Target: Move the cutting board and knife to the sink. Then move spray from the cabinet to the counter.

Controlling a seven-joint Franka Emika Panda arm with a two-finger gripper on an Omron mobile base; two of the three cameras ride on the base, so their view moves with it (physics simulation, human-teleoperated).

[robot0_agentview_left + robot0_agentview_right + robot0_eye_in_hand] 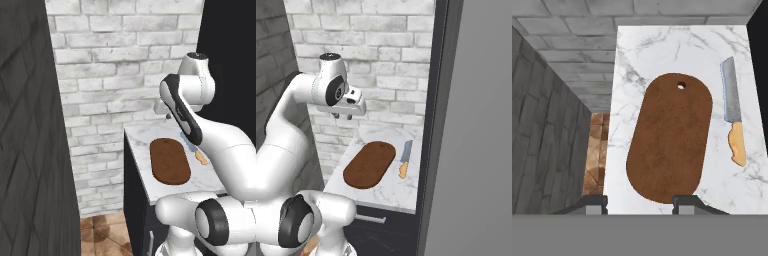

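Note:
The dark-brown oval cutting board [669,137] lies flat on the white marble counter [632,60], with a small hole at its far end. To its right lies the knife [733,120], tan handle toward me and blade pointing at the wall. Both also show from the base: cutting board [170,161] [370,164] and knife [200,157], which is partly behind my arm. My gripper [342,117] hangs well above the board's near end, open, with nothing between its fingertips [596,202]. The sink, spray and cabinet are out of view.
A white brick wall [110,75] backs the counter. A dark textured wall [30,150] stands at the left, across a narrow gap with terracotta floor tiles [597,150]. A tall grey panel with a dark edge [476,125] borders the counter on the right.

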